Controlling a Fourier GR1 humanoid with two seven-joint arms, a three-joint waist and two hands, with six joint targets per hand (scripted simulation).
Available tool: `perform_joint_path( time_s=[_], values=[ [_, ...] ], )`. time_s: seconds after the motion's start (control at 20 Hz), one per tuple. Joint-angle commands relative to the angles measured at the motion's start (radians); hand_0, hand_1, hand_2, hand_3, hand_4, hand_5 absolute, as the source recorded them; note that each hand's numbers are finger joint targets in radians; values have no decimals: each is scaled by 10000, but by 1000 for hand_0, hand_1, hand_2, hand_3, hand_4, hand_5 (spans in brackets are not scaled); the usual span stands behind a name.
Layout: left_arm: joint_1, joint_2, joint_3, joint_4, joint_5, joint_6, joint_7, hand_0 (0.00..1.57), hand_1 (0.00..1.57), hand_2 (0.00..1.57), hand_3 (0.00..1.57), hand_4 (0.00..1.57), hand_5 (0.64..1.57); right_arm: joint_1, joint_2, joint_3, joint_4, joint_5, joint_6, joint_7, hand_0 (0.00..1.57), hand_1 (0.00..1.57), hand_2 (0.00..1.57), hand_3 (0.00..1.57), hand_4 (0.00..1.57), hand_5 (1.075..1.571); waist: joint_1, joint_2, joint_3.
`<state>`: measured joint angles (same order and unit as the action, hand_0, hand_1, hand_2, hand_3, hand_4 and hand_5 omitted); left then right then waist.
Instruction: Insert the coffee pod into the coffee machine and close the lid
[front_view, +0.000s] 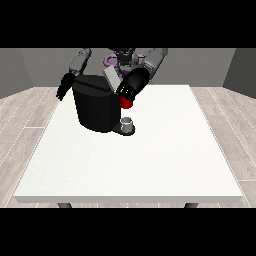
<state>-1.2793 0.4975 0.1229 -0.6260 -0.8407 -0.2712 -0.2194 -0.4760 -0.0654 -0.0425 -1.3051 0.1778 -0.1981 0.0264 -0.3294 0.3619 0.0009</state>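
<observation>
Front view: I see the black machine (96, 107) on the white table (150, 160), its grey lid (112, 79) raised. The hand at the view's right (127, 90) sits at the machine's top beside a red thing (126, 103); its fingers I cannot tell. The hand at the view's left (63, 89) hangs with fingers straight. A grey thing (127, 123) stands at the machine's base.

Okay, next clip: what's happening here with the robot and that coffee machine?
A humanoid robot stands behind a white table with a black coffee machine on it. The robot hand at the view's right is up at the machine's top, beside its raised grey lid and a red thing at the machine. The robot hand at the view's left hangs beside the machine. A small grey thing sits at its base.
</observation>
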Motion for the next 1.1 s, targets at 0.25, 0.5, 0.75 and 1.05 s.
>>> perform_joint_path(
  time_s=[0.25, 0.5, 0.75, 1.05],
  values=[
    [-442, 251, -127, -120, -415, 623, -314, 1144, 1144, 1115, 841, 0, 1571, -266, -74, -10, 167, 164, -93, -265, 0, 0, 0, 0, 71, 1571, -111, 586, -4],
    [-448, 545, -333, -56, -687, 470, -688, 815, 815, 912, 662, 0, 1571, -95, -80, 157, 139, 381, -136, -247, 0, 0, 0, 0, 108, 1571, -91, 401, -3],
    [-211, 570, -438, 23, -1035, 1023, -635, 0, 0, 635, 508, 0, 1571, -600, -306, -262, 198, 119, -99, 60, 0, 0, 0, 0, 87, 1571, 80, 671, -5],
    [-273, 559, -204, 278, -841, 763, -753, 0, 0, 525, 452, 0, 1571, -296, -275, -41, 130, 337, -92, 447, 0, 0, 0, 0, 152, 1571, 87, 144, -5]
  ],
)
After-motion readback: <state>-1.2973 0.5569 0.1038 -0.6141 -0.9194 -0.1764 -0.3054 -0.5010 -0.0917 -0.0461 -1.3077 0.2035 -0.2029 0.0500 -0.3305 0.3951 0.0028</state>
